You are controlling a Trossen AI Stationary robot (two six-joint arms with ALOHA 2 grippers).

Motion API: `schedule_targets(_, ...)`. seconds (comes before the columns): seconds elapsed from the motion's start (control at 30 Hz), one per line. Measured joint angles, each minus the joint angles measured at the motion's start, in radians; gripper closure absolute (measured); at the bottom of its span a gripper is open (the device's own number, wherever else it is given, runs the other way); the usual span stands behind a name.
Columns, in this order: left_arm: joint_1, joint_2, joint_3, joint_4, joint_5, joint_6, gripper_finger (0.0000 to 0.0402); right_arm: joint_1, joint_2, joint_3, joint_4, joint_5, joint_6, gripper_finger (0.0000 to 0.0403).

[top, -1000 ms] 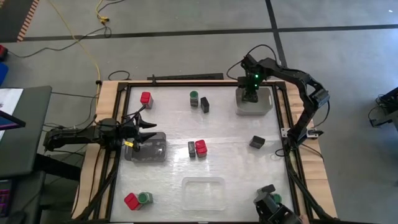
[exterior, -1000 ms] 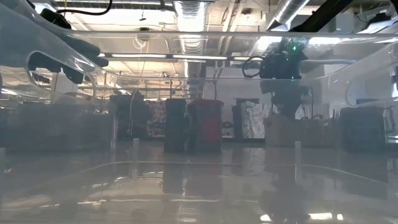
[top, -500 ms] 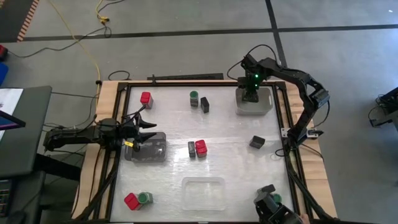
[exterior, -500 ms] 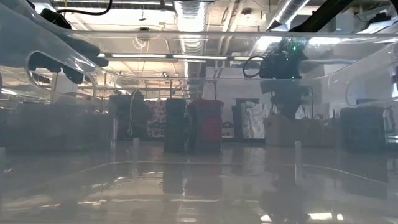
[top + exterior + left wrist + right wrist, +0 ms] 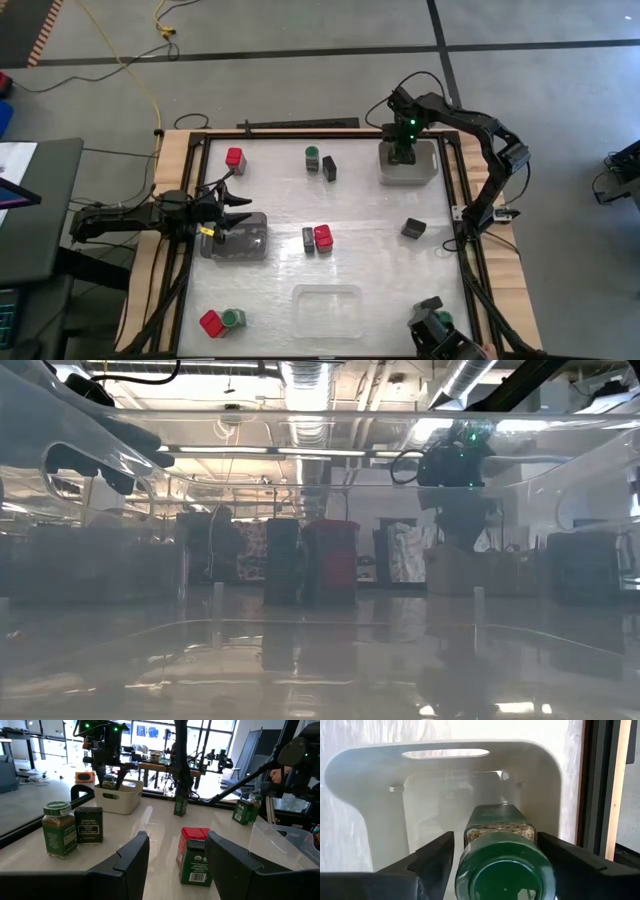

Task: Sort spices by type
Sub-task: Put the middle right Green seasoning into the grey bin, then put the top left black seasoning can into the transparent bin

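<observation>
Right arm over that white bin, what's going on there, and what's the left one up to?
The right gripper is down inside the white bin at the table's far right corner, with a green-lidded jar between its fingers; the fingers stand clear of the jar's sides, so it looks just let go. The left gripper hovers over the clear tray at the left edge, open and empty. Red, green and black spices stand unsorted around the table.
</observation>
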Motion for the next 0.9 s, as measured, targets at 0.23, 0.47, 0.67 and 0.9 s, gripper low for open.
schedule_targets(0.23,0.0,0.0,0.0,0.0,0.0,0.0,0.0219,0.0,0.0,0.072,-0.106,0.0,0.025,0.0086)
schedule_targets(0.47,0.0,0.0,0.0,0.0,0.0,0.0,0.0219,0.003,0.0,0.199,-0.244,0.0,0.16,0.0085)
schedule_targets(0.67,0.0,0.0,0.0,0.0,0.0,0.0,0.0219,0.006,-0.012,0.294,-0.317,0.0,0.429,0.0085)
schedule_targets(0.9,0.0,0.0,0.0,0.0,0.0,0.0,0.0219,0.045,-0.087,0.316,-0.312,0.0,0.706,0.0085)
